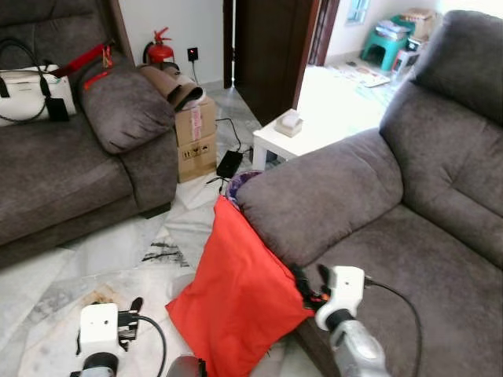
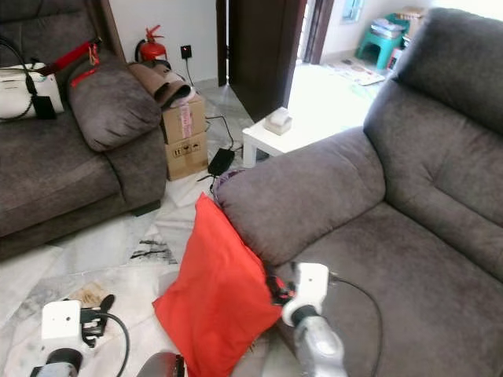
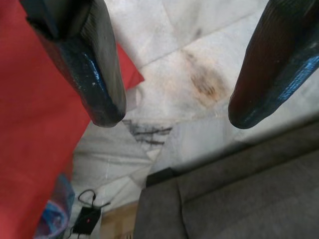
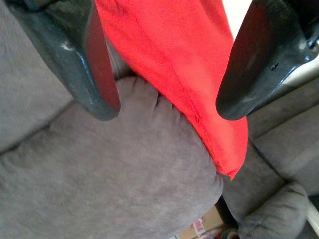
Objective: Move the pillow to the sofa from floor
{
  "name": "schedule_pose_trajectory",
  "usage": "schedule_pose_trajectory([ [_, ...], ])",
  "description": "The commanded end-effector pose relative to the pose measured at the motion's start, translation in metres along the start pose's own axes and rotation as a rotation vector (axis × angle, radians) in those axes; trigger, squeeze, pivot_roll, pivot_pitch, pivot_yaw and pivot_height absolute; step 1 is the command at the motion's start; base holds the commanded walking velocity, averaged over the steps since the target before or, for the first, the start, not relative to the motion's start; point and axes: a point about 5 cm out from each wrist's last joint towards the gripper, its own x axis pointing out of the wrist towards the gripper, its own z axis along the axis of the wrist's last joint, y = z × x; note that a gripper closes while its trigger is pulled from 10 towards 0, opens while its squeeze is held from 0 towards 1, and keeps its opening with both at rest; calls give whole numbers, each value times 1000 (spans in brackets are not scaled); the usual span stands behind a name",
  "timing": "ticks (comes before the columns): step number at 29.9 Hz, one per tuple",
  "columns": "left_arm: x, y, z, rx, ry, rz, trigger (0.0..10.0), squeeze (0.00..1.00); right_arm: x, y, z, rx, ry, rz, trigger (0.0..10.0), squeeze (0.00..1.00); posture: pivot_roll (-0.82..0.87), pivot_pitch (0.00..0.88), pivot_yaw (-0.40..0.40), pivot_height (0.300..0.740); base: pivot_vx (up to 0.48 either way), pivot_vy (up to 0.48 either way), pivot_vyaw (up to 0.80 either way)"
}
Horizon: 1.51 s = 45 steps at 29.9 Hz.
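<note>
The task is barely begun — the red pillow [image 1: 240, 294] is not yet on the sofa [image 1: 409, 236]. It stands on edge on the pale marble floor [image 1: 118, 251], leaning against the front end of the sofa's armrest [image 1: 322, 192], with one corner reaching up near the armrest's top and its lower corners down on the floor. What is left, by my reading, is the whole of it: grasp, lift over the seat's front edge, and set down on the seat.

The right gripper [image 1: 310, 284] sits at the pillow's edge, just where the cloth meets the armrest; its fingers [image 4: 92, 59] are spread apart with the red seam between them — not yet pinched. The left gripper [image 1: 132, 314] hovers over the floor beside the pillow, away from the armrest, fingers parted and empty.

The pillow looks flat, square, softly creased, plain bright red fabric.
</note>
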Motion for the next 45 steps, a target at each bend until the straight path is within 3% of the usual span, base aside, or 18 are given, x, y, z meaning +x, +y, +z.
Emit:
schedule_pose_trajectory([
  [1,-2,2,-8,2,44,-8,10000,0,3,8,0,5,2,21,10000,0,163,129,-59,632,0,0,0],
  [9,-6,2,-21,4,104,-8,10000,0,-2,-1,-12,-18,86,2,10000,0,164,130,-60,632,0,0,0],
  [10,-7,3,-25,15,120,-5,10000,0,-5,-6,-16,-64,128,-15,10000,604,164,130,-60,632,0,0,0],
  [11,-8,4,-31,36,148,-4,10000,0,-7,-11,-20,-107,163,-28,10000,1000,164,130,-60,632,0,0,0],
  [16,-9,8,-48,99,248,20,10000,0,-12,-22,-25,-144,226,-54,10000,1000,172,136,-60,632,0,0,0],
  [18,-9,16,-58,88,302,77,10000,0,-11,-28,-21,-143,223,-71,10000,1000,168,141,-59,632,0,0,0],
  [24,-8,27,-61,76,322,145,10000,0,-3,-23,-10,-119,184,3,10000,1000,173,156,-50,632,0,0,0],
  [29,-9,28,-60,81,303,147,10000,0,-1,-17,-10,-160,193,65,10000,1000,190,171,-45,632,0,0,0],
  [33,-13,31,-57,82,268,147,10000,0,0,-17,-9,-301,241,107,10000,1000,210,199,-36,632,0,0,0],
  [36,-14,32,-54,83,252,142,10000,0,1,-16,-9,-325,248,123,10000,1000,215,210,-31,632,0,0,0],
  [38,-14,33,-47,90,209,131,10000,0,4,-14,-6,-435,263,165,10000,1000,222,229,-24,632,0,0,0],
  [45,-12,35,-31,82,143,115,10000,0,9,-10,0,-403,260,199,10000,1000,244,261,-13,632,0,0,0],
])
